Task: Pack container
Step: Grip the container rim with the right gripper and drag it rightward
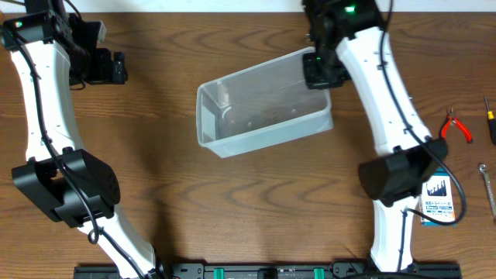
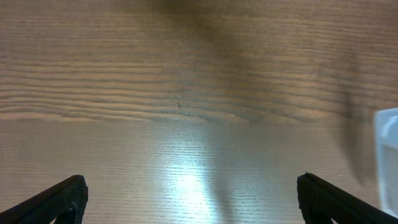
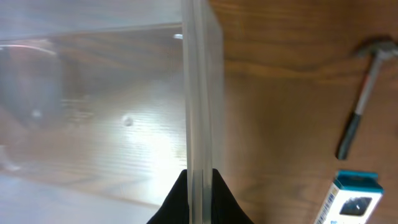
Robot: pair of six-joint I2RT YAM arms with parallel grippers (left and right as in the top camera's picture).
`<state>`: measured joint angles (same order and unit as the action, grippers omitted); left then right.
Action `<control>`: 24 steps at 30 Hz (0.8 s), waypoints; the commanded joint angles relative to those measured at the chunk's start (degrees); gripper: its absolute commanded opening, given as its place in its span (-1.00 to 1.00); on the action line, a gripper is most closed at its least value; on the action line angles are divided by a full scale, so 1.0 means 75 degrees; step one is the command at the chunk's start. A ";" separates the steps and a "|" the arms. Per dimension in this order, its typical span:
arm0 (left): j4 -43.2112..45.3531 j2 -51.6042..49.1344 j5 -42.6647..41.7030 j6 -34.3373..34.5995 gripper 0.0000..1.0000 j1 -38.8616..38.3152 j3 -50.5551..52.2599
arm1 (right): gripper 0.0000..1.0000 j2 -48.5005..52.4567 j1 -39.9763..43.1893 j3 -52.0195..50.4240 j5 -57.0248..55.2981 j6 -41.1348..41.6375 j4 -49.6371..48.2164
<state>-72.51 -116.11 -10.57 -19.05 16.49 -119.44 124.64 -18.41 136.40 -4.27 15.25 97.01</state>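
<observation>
Lying slantwise on the far middle of the worktop [image 1: 256, 201], the container [image 1: 263, 108] is a clear plastic bin with rounded corners. One short end points toward the far right and the other toward the near left. The wood grain shows through its floor and walls.

The right fingers [image 3: 175, 200] are clenched on the rim of the far-right short end. In the right wrist view the thin clear wall runs straight up from between the two dark tips, one tip on each side of it.

The left fingers [image 2: 61, 198] hang over bare wood near the far left corner, well apart from the container. They are released and spread wide with nothing between them. A pale corner of the bin just shows at the right edge of the left wrist view.

Along the right edge of the worktop lie several loose things, all apart from the bin. Red-handled pliers [image 1: 456, 127] are toward the far side. A blue-and-white card pack [image 1: 438, 198] lies nearer the front, beside the right arm's base. A small hammer [image 3: 364, 99] with a metal head lies close to that pack.
</observation>
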 commanded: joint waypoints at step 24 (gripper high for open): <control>-0.0184 -0.0093 -0.0099 0.0128 0.96 0.0026 0.0052 | -0.98 -0.1734 0.1699 -0.5091 0.0082 -0.0941 -0.2731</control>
<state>-73.52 -116.14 -10.57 -18.63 16.49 -119.44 112.51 -8.34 98.72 -3.16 9.69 77.34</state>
